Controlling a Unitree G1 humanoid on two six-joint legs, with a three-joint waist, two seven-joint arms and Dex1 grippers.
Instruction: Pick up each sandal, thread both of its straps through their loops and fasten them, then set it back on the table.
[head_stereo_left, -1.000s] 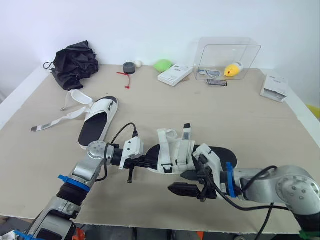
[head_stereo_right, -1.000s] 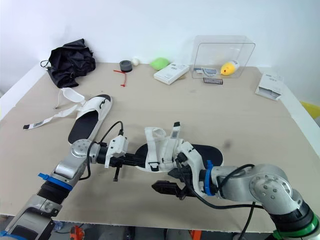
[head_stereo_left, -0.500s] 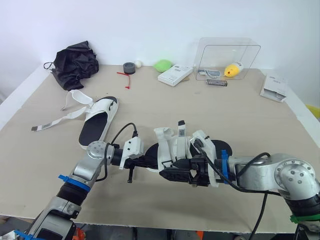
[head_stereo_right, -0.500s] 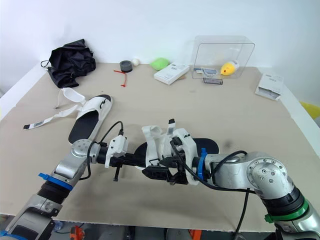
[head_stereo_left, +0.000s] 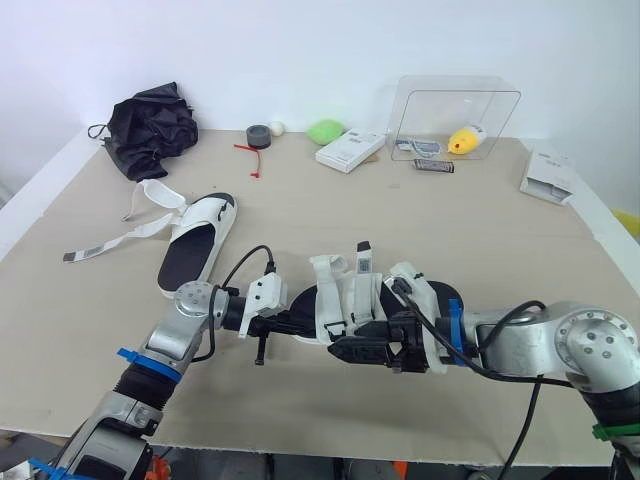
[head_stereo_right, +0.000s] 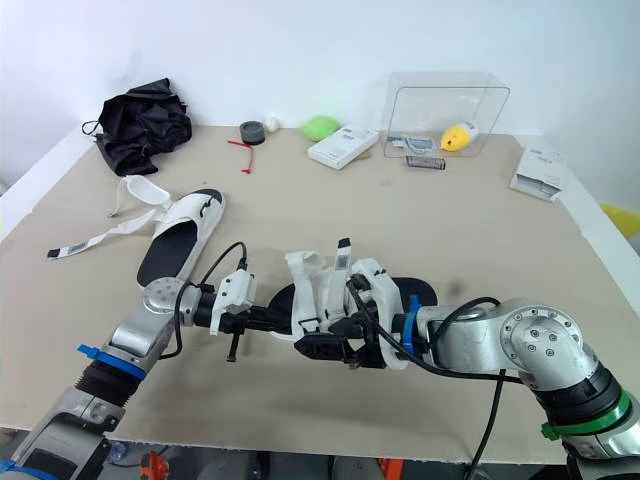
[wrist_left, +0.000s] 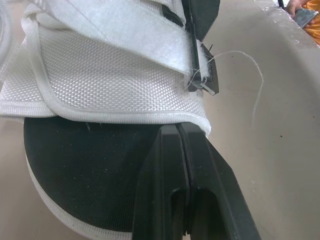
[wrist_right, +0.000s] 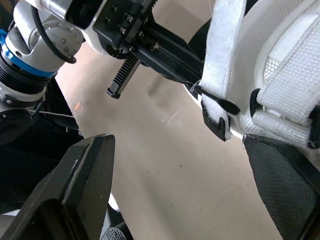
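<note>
Strapped sandal (head_stereo_left: 345, 296) sits near the table's (head_stereo_left: 480, 230) front edge; left gripper (head_stereo_left: 298, 324) pinched closed, tips at its strap end; right gripper (head_stereo_left: 345, 350) spread wide, just beside the straps.

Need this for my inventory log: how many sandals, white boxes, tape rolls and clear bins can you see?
Sandals: 2
White boxes: 2
Tape rolls: 1
Clear bins: 1
Total: 6

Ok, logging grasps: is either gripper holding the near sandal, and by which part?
Right gripper: open by the straps, holding nothing. Left gripper: shut at the hem of the sandal's white upper; a real pinch cannot be told.
</note>
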